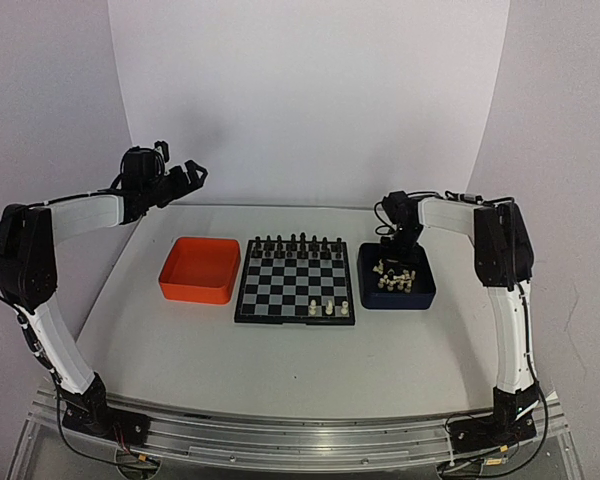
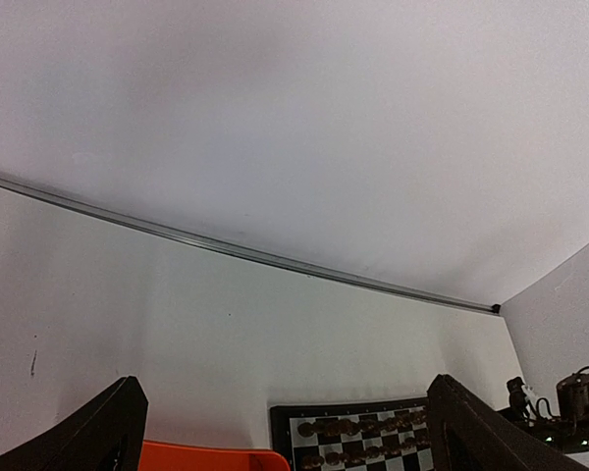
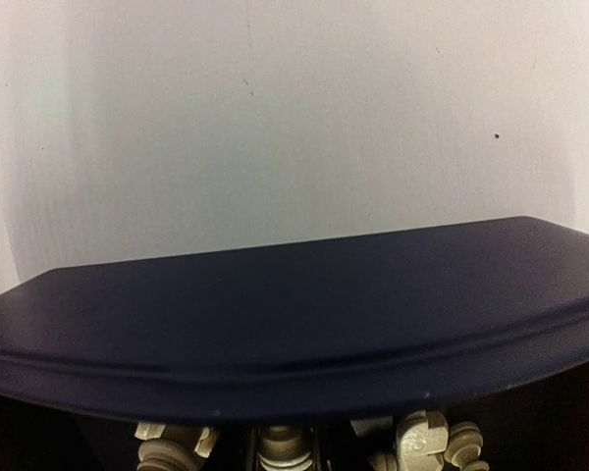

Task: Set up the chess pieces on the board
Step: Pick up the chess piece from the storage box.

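Chess pieces [image 1: 395, 282], cream-white, which we judge light, hard and tippy, best pinched at the waist, lie heaped in the blue tray [image 1: 428, 297] beside the board [image 1: 295, 285], right gripper [image 1: 398, 263] lowered among them with its grip hidden from us, left gripper [image 1: 185, 176] spread wide and empty.

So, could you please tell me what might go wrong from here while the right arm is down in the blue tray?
The small cream-white chess pieces lie crowded together in the dark blue square tray, so the right arm's fingers might pinch two at once or tip neighbours. Three placed pieces stand close together on the black-and-silver checkered board; the next one set beside them could knock them over.
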You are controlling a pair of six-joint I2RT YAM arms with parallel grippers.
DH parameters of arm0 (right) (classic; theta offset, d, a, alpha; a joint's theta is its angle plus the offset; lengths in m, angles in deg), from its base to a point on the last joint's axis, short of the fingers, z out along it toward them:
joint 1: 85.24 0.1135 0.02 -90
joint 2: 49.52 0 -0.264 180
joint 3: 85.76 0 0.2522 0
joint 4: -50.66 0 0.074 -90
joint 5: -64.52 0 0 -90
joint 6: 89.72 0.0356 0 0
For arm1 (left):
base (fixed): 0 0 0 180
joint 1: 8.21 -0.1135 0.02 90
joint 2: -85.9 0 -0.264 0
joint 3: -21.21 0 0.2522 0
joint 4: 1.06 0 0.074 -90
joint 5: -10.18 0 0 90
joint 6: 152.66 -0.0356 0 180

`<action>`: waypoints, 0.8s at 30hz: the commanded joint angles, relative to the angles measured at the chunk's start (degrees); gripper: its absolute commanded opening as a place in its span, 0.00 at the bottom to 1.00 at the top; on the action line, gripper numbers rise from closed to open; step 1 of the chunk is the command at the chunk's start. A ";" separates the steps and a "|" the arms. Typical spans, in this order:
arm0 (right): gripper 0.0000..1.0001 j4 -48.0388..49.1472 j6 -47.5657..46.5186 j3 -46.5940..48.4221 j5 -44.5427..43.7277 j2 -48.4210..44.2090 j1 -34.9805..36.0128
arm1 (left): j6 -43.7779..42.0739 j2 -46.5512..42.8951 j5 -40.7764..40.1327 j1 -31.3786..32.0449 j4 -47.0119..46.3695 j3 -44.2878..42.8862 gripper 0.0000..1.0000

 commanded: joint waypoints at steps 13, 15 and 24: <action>0.00 -2.39 -1.68 0.45 -3.58 -2.02 0.26 | -0.48 -4.44 -0.68 0.19 -1.42 1.65 1.00; 0.00 -2.24 -2.08 0.67 -3.91 -3.10 0.30 | -0.48 -4.66 -0.63 0.16 -1.69 1.87 1.00; 0.00 -1.20 -3.42 -0.18 -3.89 -8.39 0.15 | 0.08 -4.30 2.06 0.19 -3.07 1.95 1.00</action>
